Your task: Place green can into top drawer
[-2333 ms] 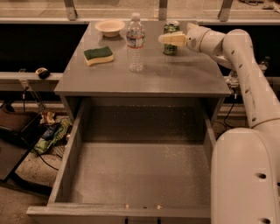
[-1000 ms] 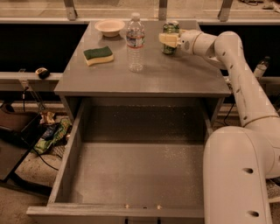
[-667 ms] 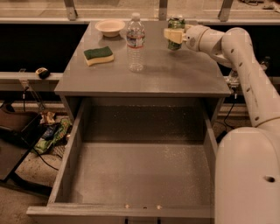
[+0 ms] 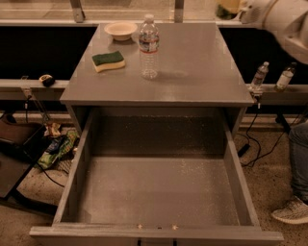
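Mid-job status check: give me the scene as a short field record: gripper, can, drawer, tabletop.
gripper: top edge of view, by the far right corner of the table, mostly cropped
top drawer: pulled open, can not inside
green can: not on the table; cannot confirm it at the gripper
on table: water bottle, sponge, bowl

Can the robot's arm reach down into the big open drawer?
Probably yes. The top drawer is pulled far out with nothing over it. The gripper is up by the far right corner of the table, and the water bottle stands off to the side.
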Available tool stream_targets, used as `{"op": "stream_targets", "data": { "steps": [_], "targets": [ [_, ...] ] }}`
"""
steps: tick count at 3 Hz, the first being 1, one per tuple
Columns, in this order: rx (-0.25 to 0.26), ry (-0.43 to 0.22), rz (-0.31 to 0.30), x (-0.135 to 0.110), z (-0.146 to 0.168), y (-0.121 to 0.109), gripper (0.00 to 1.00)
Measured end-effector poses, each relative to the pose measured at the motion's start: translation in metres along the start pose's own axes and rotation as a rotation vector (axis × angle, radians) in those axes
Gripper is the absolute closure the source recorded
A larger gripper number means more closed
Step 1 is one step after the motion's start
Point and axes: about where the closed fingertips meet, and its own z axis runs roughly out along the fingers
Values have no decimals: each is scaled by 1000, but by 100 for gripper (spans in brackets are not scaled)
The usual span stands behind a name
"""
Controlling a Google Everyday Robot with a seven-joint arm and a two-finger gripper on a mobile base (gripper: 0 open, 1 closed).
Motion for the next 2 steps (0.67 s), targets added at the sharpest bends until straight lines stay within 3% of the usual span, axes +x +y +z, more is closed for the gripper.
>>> {"op": "stream_targets", "data": {
  "steps": [1,2],
  "targets": [
    [-74,-14,1,-37,-51,56,100],
    [-204,88,70,19,-117,105,100]
  ]
}}
